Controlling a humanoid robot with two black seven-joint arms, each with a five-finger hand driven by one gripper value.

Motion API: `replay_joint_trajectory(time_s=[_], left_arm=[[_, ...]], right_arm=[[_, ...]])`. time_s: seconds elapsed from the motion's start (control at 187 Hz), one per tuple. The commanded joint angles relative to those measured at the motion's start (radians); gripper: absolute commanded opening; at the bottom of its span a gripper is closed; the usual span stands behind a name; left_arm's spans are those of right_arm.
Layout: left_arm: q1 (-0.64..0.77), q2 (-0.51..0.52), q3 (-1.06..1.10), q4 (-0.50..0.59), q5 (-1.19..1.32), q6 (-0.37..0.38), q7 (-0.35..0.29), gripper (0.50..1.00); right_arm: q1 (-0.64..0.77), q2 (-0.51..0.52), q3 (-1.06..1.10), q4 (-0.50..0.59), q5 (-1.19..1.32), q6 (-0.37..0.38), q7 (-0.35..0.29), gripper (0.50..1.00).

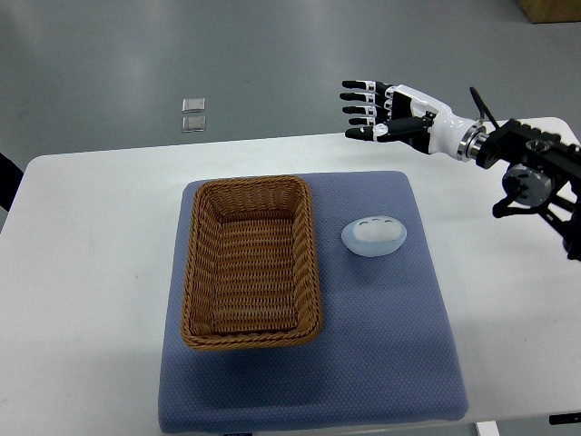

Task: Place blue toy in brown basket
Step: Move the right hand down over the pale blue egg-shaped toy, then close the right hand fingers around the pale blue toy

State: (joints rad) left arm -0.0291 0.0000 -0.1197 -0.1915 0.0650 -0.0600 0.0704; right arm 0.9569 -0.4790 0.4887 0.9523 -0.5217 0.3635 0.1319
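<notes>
A pale blue oval toy point(374, 236) lies on the blue mat point(390, 336), just right of the brown wicker basket point(251, 262). The basket holds nothing and stands on the mat's left half. My right hand point(365, 111) comes in from the right edge and hovers above the table's far edge, beyond the toy. Its fingers are stretched out flat toward the left and hold nothing. Only a black bit of the left arm shows, at the left edge.
The mat lies on a white table point(91, 272). Two small clear squares point(193, 115) lie on the grey floor beyond the table. A cardboard box corner point(549, 9) shows at the top right.
</notes>
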Motion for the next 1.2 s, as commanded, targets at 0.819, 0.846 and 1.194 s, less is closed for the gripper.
replay_joint_trajectory(time_s=[0.819, 0.846, 1.194], left_arm=[[0.000, 0.000, -0.001, 0.001, -0.001, -0.001, 0.000, 1.000], [0.000, 0.000, -0.001, 0.000, -0.001, -0.001, 0.000, 1.000], [0.000, 0.000, 0.000, -0.003, -0.001, 0.000, 0.000, 1.000]], right_arm=[[0.588, -0.050, -0.903, 0.275, -0.284, -0.058, -0.156, 0.909], [0.574, -0.050, -0.903, 0.273, -0.284, -0.060, -0.156, 0.909], [0.405, -0.049, -0.782, 0.243, -0.270, -0.103, -0.147, 0.909]])
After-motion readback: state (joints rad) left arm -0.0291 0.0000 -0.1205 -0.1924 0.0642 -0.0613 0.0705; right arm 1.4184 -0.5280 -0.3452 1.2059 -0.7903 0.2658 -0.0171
